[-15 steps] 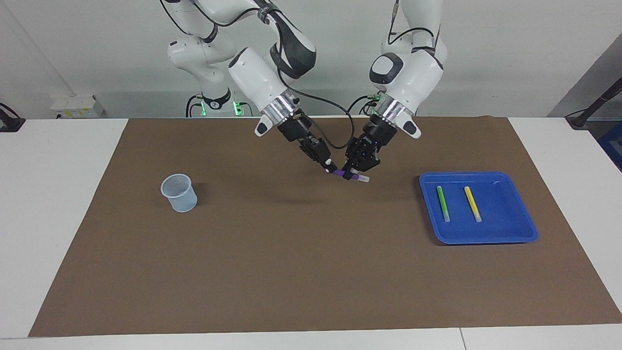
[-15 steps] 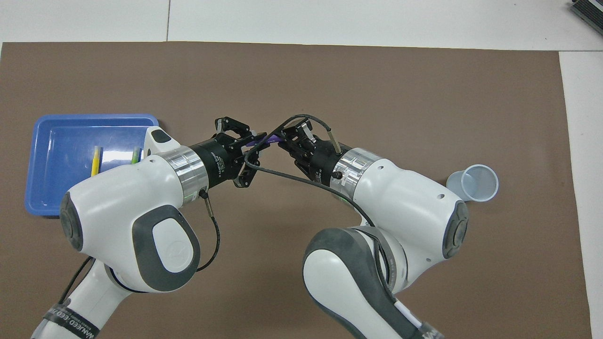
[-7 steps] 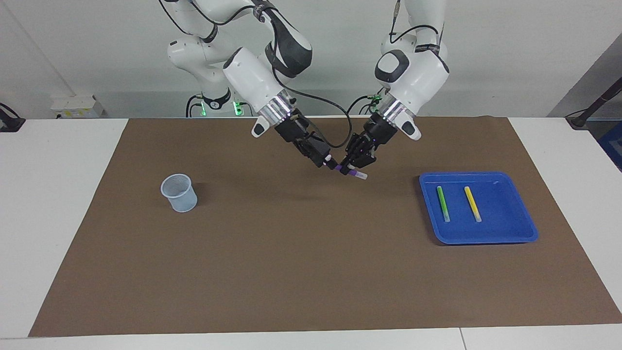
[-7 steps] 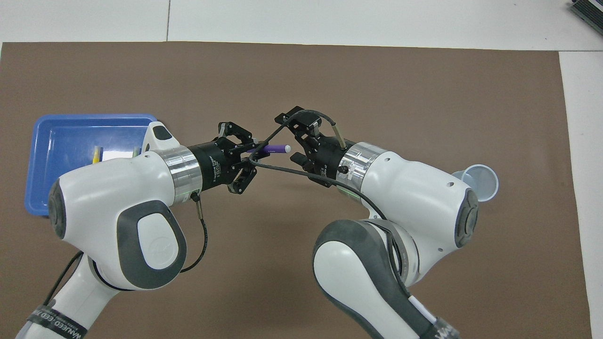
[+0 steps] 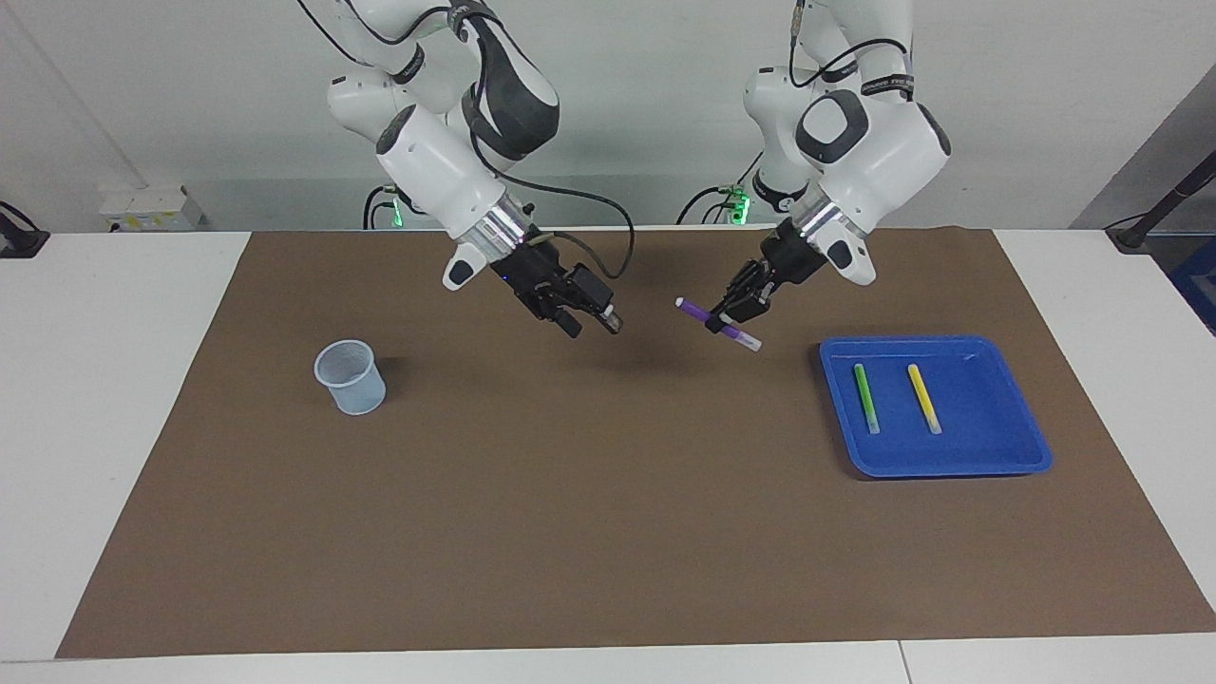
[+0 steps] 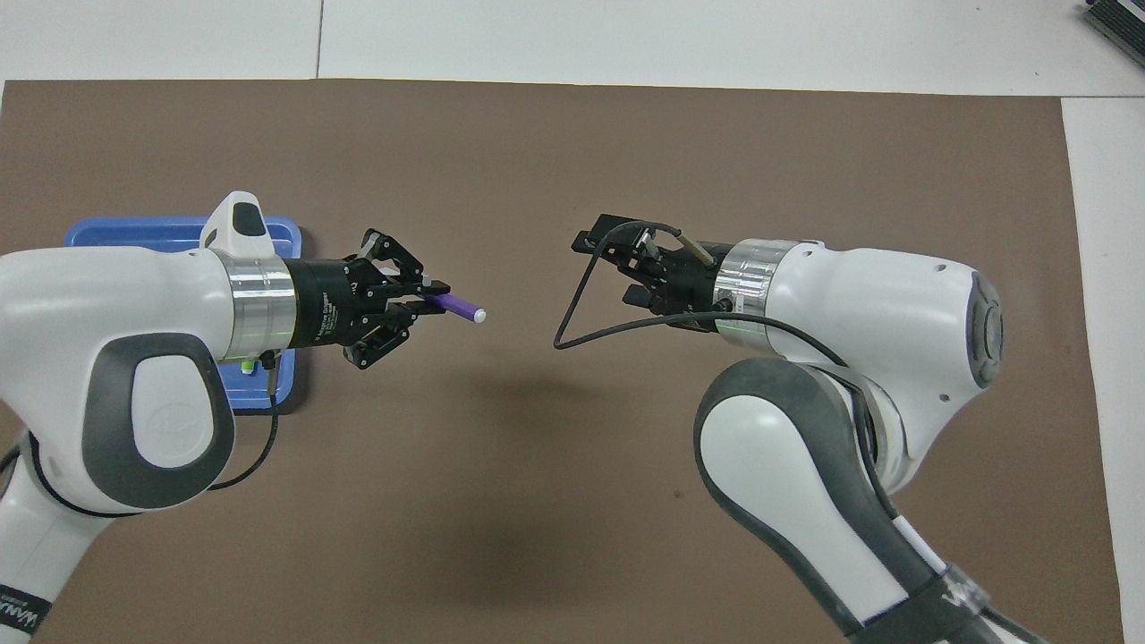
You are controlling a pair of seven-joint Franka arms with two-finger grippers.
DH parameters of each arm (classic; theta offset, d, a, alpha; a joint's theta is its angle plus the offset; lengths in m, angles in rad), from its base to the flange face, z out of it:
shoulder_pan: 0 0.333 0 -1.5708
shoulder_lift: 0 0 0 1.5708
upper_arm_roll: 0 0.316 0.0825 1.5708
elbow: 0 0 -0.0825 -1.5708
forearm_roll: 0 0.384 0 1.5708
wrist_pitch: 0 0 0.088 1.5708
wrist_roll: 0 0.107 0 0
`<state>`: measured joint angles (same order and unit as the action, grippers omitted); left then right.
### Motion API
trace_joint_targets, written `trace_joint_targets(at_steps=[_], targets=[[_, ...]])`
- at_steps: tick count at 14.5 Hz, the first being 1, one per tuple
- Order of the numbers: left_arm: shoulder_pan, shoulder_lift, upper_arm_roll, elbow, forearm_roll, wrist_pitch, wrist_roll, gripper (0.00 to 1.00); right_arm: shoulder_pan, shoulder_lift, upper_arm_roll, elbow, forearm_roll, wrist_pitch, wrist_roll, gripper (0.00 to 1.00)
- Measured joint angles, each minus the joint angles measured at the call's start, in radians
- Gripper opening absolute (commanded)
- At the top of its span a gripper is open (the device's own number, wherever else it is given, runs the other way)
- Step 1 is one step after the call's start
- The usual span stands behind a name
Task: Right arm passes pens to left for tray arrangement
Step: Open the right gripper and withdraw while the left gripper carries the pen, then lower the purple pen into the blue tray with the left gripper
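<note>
my left gripper [image 5: 733,316] is pinched on the purple pen [image 5: 717,324], raised over the brown mat [image 5: 570,494] beside the blue tray [image 5: 950,465] at the left arm's end, ready for placement. my right gripper [image 5: 589,321] hangs with fingers spread, empty, over the mat's middle. count: three pens, green pen [image 5: 865,398] and yellow pen [image 5: 923,398] in the tray; one cup [image 5: 351,377].

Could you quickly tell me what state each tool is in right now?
Left tool: shut on the purple pen.
Right tool: open, holding nothing.
</note>
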<state>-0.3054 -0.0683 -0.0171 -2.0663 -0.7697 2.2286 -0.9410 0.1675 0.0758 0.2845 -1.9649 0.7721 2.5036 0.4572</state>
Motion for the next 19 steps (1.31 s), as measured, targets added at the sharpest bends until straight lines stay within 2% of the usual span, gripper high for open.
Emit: trace_joint_targets(at_steps=[4, 9, 13, 16, 19], targets=[[0.098, -0.001, 0.002, 0.03, 0.109, -0.183, 0.25, 0.0, -0.031, -0.01, 0.0, 0.002, -0.209, -0.136, -0.077, 1.0], [0.229, -0.002, 0.005, 0.073, 0.287, -0.38, 0.571, 0.0, -0.062, -0.065, -0.001, 0.009, -0.454, -0.365, -0.104, 1.0], [0.308, -0.003, 0.006, 0.074, 0.424, -0.435, 0.792, 0.0, -0.066, -0.117, -0.001, 0.04, -0.576, -0.597, -0.106, 1.0], [0.349, -0.001, 0.006, 0.074, 0.504, -0.446, 0.911, 0.0, -0.09, -0.179, -0.002, 0.048, -0.604, -0.747, -0.12, 1.0], [0.398, 0.01, 0.006, 0.071, 0.58, -0.447, 1.025, 0.0, -0.11, -0.232, -0.013, 0.053, -0.635, -0.845, -0.261, 1.0]])
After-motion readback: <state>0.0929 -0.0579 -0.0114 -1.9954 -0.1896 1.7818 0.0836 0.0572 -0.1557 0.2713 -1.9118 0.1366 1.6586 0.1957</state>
